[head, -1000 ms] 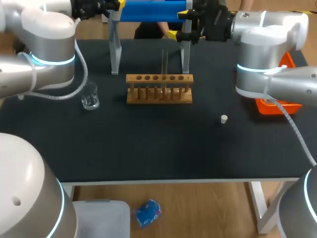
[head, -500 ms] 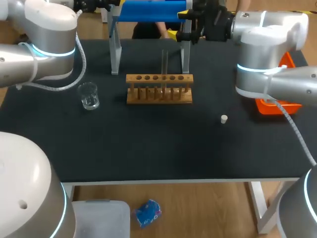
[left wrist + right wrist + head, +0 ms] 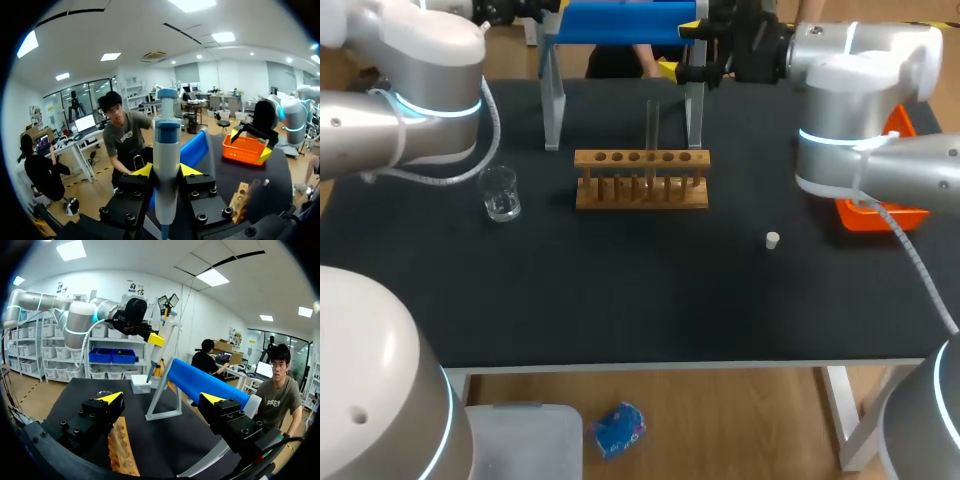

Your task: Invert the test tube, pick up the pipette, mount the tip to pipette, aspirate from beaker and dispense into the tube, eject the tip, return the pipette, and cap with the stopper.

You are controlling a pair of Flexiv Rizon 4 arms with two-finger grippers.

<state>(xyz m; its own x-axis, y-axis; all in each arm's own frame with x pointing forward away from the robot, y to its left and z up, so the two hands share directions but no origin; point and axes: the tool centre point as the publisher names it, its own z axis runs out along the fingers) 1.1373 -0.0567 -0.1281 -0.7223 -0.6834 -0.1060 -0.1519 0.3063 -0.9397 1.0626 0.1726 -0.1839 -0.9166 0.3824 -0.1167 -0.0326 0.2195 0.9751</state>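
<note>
Head view: test tube (image 3: 652,122) upright in the wooden rack (image 3: 641,180) at mid-table; beaker (image 3: 501,194) well apart on the rack's left; stopper (image 3: 772,239) lying loose on the table (image 3: 620,290) to the rack's right, so the tube is not yet capped; blue stand (image 3: 625,20) at the far edge; orange tray (image 3: 880,214) partly under the right arm (image 3: 850,100).

Left wrist view: left gripper (image 3: 166,170) clamped on the pipette (image 3: 166,142), its yellow fingertips (image 3: 142,171) against the barrel from both sides; the pipette's lower end is hidden, so whether a tip is mounted cannot be told.

Right wrist view: right gripper (image 3: 161,399) spread wide and holding nothing, the blue stand's bar just ahead of it; pipette held aloft beyond the stand, above a white box (image 3: 140,386).

Judged progress: tube set in the rack and pipette picked up; aspirating, dispensing, ejecting, returning and capping are left.
</note>
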